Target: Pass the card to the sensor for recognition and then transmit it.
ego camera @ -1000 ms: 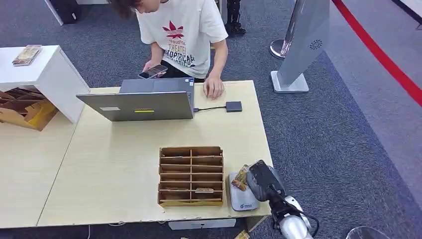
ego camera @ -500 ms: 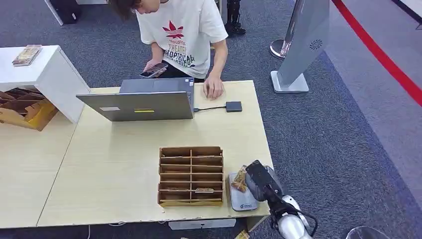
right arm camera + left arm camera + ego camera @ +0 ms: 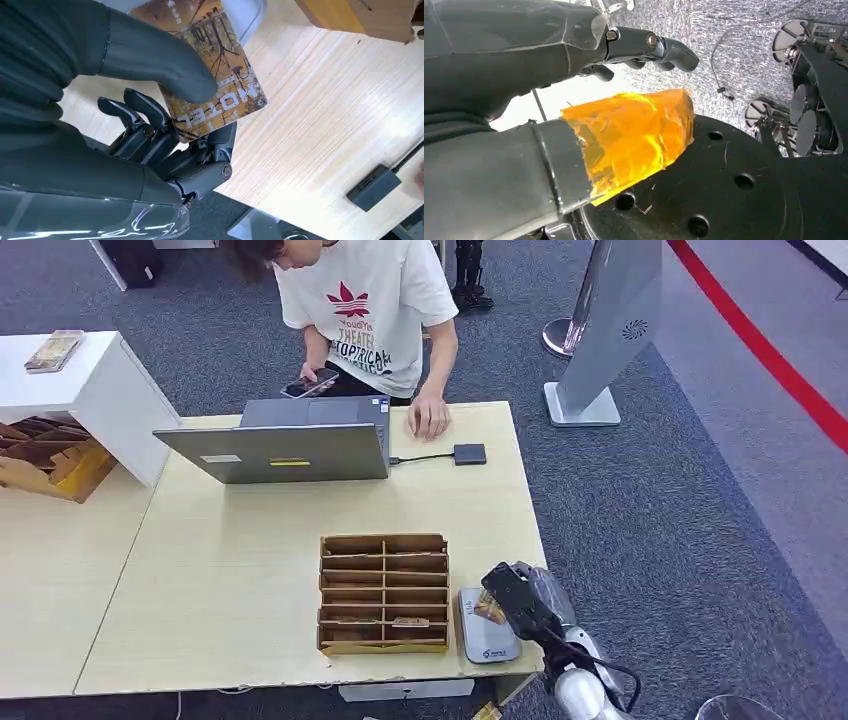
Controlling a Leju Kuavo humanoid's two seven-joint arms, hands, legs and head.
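A brown-and-gold hotel card (image 3: pixel 488 608) (image 3: pixel 220 95) is pinched between the thumb and fingers of my right hand (image 3: pixel 520 602) (image 3: pixel 150 125). The hand holds it just over the grey card sensor (image 3: pixel 488 642) (image 3: pixel 248 11), which lies near the table's front right corner. Whether the card touches the sensor I cannot tell. In the left wrist view my left hand (image 3: pixel 574 75) hangs beside my body with its fingers (image 3: pixel 654 45) apart and nothing in it; orange tape wraps its thumb (image 3: pixel 634 135).
A wooden compartment box (image 3: pixel 384 592) stands just left of the sensor. Farther back are an open laptop (image 3: pixel 280 448) and a small black hub (image 3: pixel 469 453) on a cable. A person (image 3: pixel 370 300) stands behind the table holding a phone, one hand (image 3: pixel 430 420) on the tabletop.
My right hand has shifted a little left and down with the card, bringing it closer over the sensor. The person has raised the phone slightly.
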